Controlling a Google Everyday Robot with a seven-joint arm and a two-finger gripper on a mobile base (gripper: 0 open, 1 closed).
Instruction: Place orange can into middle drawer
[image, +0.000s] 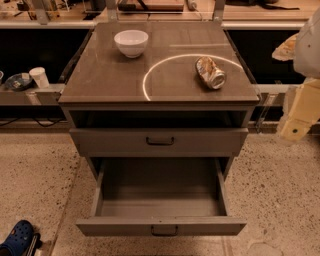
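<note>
Orange can (210, 72) lying on tabletop (110, 80); middle drawer (160, 226) open; gripper (298, 117) at right edge, grip can't tell.

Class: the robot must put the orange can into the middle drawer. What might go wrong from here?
The orange can lies on its side near the right edge of the cabinet top; it may roll or slip from a grasp. The gripper is off to the right, apart from the can; lowering into the open middle drawer, it might clip the upper drawer.
</note>
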